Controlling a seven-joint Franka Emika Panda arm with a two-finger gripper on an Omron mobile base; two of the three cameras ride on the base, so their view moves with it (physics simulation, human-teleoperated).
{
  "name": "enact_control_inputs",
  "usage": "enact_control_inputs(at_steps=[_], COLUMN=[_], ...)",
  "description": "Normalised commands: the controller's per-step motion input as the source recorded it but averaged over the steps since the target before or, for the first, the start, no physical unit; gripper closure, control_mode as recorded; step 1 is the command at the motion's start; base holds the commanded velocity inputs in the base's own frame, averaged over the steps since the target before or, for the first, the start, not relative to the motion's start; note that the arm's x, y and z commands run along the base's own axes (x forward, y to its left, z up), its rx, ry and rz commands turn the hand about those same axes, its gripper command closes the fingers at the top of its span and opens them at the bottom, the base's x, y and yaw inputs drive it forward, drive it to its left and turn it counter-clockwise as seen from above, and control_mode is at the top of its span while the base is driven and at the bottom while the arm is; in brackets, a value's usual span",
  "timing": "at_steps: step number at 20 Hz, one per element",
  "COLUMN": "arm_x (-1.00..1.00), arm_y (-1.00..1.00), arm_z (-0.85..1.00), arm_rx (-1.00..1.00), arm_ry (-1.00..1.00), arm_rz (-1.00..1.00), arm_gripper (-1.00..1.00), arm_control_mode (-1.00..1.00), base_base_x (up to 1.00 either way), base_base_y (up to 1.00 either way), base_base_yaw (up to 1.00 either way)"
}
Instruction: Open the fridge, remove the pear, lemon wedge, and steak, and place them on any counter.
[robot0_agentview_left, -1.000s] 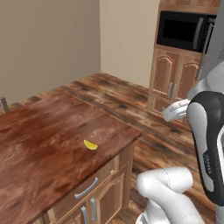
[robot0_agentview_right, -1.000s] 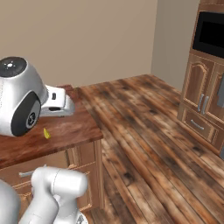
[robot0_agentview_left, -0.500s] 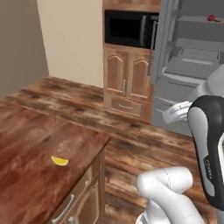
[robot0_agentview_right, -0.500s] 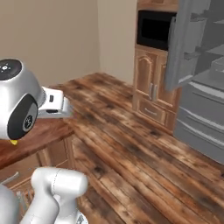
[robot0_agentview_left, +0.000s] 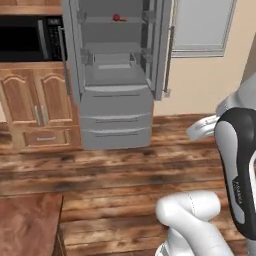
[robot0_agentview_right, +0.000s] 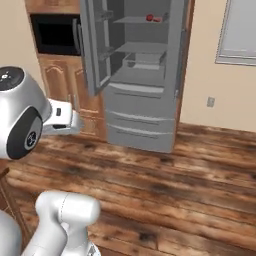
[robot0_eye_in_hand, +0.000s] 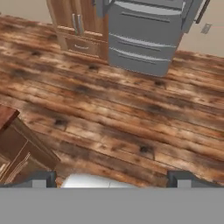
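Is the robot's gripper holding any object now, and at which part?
Nothing is held: the gripper is open, its two dark fingers wide apart over bare wooden floor.

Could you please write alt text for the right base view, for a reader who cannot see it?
The grey fridge stands open across a wood floor, with the red steak on its top shelf. A black microwave sits over wooden cabinets to its left, and the robot's white arm fills the lower left.

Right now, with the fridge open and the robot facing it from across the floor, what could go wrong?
1. The steak lies on the top shelf of the fridge; reaching that high may be difficult.
2. Both doors stand open, so the arm could strike one while going in.
3. The open gripper holds nothing; the small steak could slip when grasped.
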Motion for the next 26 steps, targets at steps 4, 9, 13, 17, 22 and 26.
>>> enact_control_inputs(at_steps=[4,9,13,17,22,26], arm_x=[0.00,0.00,0.00,0.00,0.00,0.00], arm_y=[0.00,0.00,0.00,0.00,0.00,0.00], arm_z=[0.00,0.00,0.00,0.00,0.00,0.00], arm_rx=[0.00,0.00,0.00,0.00,0.00,0.00], arm_ry=[0.00,0.00,0.00,0.00,0.00,0.00], arm_rz=[0.00,0.00,0.00,0.00,0.00,0.00], arm_gripper=[-1.00,-1.00,-1.00,-1.00,-1.00,-1.00], arm_control_mode=[1.00,1.00,1.00,1.00,1.00,1.00], base_base_x=[0.81,0.95,0.94,1.00,1.00,1.00], base_base_y=[0.50,0.86,0.75,0.15,0.28,0.31], base_base_yaw=[-0.65,-0.42,-0.06,0.00,0.00,0.00])
